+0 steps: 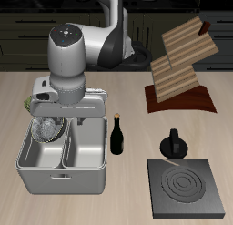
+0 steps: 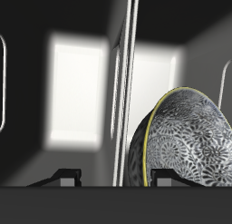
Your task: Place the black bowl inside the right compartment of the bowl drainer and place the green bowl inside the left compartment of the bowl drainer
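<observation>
The black bowl (image 1: 45,129) (image 2: 186,137), grey-silvery with a speckled inside, stands tilted on its edge in the well of the bowl drainer (image 1: 64,178) (image 2: 77,92) that is farther from the wine bottle. My gripper (image 1: 55,119) (image 2: 116,178) hangs over the divider between that well and the other. Its fingers (image 2: 68,176) are spread apart, with the bowl's rim close beside one of them, so it looks open. The other well holds nothing. Only a thin sliver of the green bowl (image 1: 25,103) shows behind the drainer's back corner; the arm hides the rest of it.
A dark wine bottle (image 1: 117,135) stands beside the drainer. Nearer the table's front edge lies a black stove plate (image 1: 187,188), and a black moka pot (image 1: 173,143) stands behind it. A wooden rack (image 1: 179,69) stands on a brown base farther back.
</observation>
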Tool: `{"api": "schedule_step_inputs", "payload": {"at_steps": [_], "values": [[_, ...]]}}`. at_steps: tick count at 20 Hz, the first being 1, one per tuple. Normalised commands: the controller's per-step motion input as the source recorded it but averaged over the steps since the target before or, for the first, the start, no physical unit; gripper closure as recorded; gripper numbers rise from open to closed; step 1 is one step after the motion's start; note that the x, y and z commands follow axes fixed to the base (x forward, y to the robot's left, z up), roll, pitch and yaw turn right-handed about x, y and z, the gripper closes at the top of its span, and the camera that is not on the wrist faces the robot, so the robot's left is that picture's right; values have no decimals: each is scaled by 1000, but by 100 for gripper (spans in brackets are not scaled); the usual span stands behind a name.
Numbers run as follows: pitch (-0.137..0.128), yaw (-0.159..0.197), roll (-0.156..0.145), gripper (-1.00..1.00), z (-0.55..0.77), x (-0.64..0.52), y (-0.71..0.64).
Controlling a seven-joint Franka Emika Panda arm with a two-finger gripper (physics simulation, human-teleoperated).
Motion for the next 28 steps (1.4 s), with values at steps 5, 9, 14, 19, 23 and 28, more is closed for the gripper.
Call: {"api": "schedule_step_inputs", "payload": {"at_steps": [5, 9, 14, 19, 23, 28], "values": [[-5, -18, 13, -100, 19, -72, 10], [-16, -24, 9, -100, 129, -139, -29], [-48, 2, -9, -100, 377, -234, -49], [-67, 3, 15, -100, 463, -285, -59], [-6, 10, -8, -100, 65, -32, -66], [-4, 21, 8, -100, -16, -30, 25]]}}
